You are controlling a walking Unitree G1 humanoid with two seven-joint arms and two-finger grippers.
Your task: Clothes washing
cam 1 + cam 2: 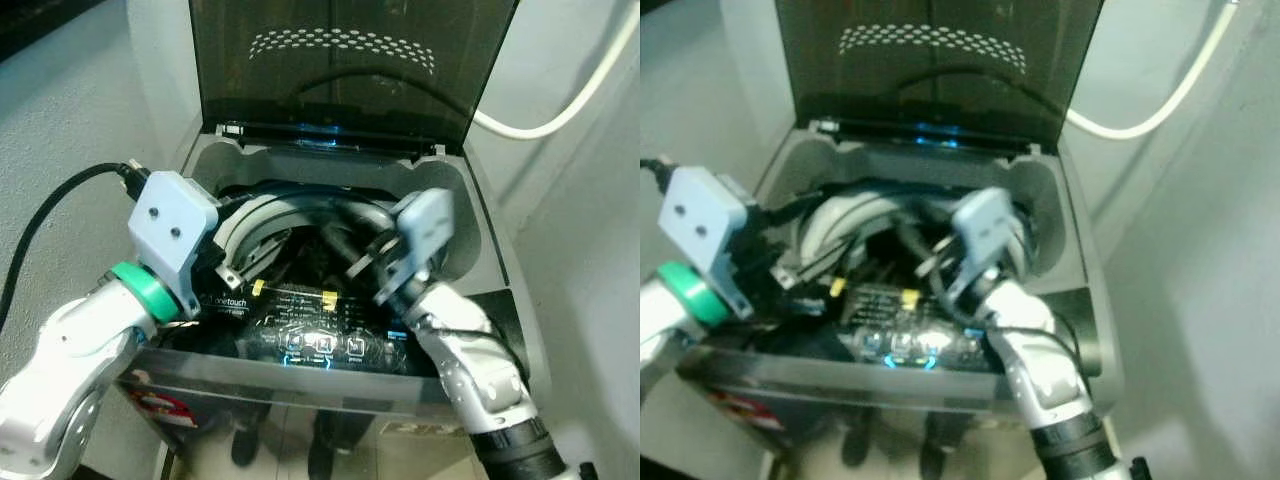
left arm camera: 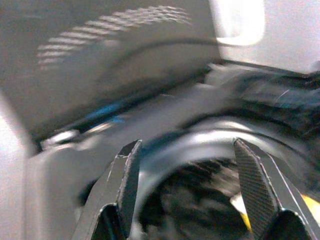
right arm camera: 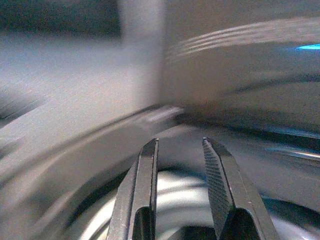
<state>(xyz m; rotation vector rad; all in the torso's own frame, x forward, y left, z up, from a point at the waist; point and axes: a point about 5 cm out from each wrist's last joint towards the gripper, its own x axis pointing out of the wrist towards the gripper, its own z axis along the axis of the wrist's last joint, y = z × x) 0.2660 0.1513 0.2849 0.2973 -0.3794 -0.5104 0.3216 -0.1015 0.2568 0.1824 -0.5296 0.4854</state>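
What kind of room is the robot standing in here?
Probably a laundry corner: a top-loading washing machine with its tinted lid raised, dark clothes in the drum, a white hose along the wall.

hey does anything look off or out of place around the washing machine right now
Nothing stands out. The washing machine has its lid propped upright, the control panel is lit, and dark clothes lie inside the drum. Both grippers, left gripper and right gripper, hover open above it.

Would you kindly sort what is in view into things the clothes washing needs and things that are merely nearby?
Part of the job:
washing machine, its lid raised
drum
dark clothes inside
control panel, lit
left gripper, open
right gripper, open

Merely nearby:
white hose
wall
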